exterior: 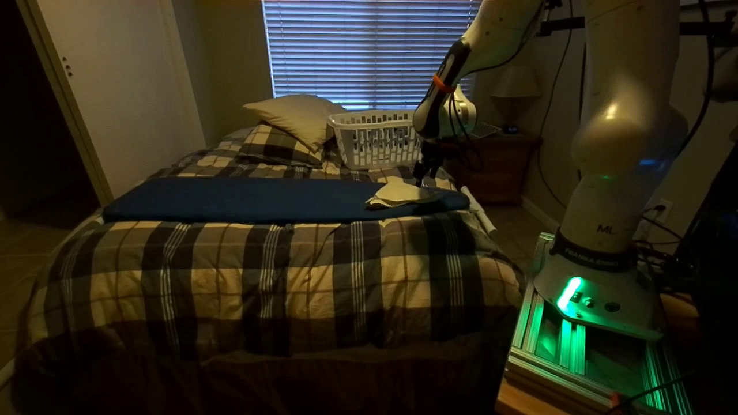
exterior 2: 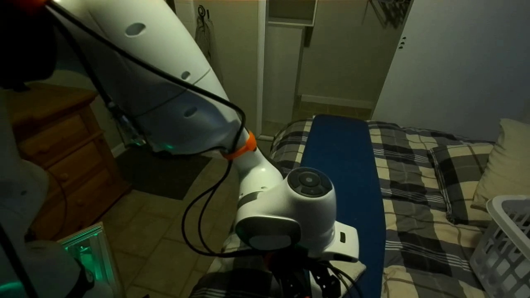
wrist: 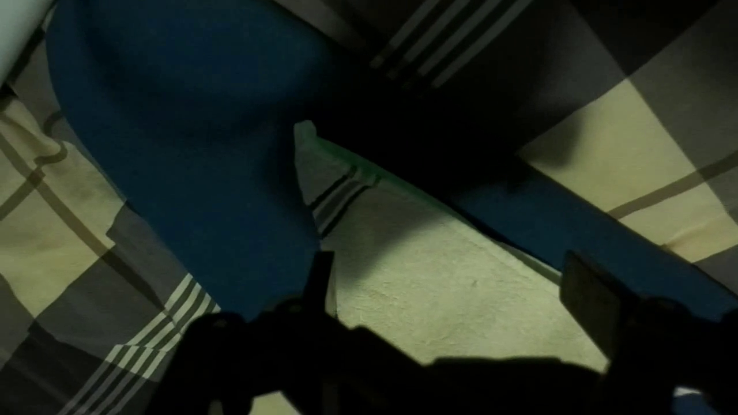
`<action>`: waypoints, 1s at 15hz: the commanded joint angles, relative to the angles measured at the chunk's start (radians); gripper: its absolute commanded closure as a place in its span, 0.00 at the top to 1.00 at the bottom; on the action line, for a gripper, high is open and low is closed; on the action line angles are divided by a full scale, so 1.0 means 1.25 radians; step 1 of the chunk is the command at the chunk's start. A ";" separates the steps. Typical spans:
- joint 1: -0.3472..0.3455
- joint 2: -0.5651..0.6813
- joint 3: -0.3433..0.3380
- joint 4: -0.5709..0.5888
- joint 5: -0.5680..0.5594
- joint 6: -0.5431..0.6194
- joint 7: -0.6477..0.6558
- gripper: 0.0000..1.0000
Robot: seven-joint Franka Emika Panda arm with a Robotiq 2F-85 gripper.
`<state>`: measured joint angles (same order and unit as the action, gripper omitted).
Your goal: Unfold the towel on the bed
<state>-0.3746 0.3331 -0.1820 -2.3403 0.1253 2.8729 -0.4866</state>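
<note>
The cream-white towel (exterior: 398, 193) lies rumpled and folded on the dark blue padded strip across the bed (exterior: 340, 276). In the wrist view the towel (wrist: 450, 300) shows a dark-striped corner and a green edge. In an exterior view only a bit of the towel (exterior 2: 352, 269) shows beside the arm. My gripper (wrist: 450, 271) is open, with the towel's cloth between and below its fingers; whether they touch it I cannot tell. In an exterior view the gripper (exterior: 424, 176) points down at the towel's right side.
The long dark blue strip (exterior: 230, 199) spans the bed and also shows in an exterior view (exterior 2: 343, 165). A white laundry basket (exterior: 377, 141) stands behind the towel. A pale pillow (exterior: 297, 118) leans on a plaid pillow (exterior: 277, 147). A nightstand (exterior: 496, 173) stands beyond the bed.
</note>
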 commanded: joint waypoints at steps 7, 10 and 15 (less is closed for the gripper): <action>0.068 0.134 -0.102 0.137 -0.163 -0.008 0.222 1.00; 0.060 0.112 -0.070 0.134 -0.141 -0.050 0.246 1.00; 0.085 0.113 -0.026 0.125 -0.133 -0.035 0.281 1.00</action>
<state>-0.2874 0.4818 -0.2409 -2.1808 -0.0429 2.8241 -0.1732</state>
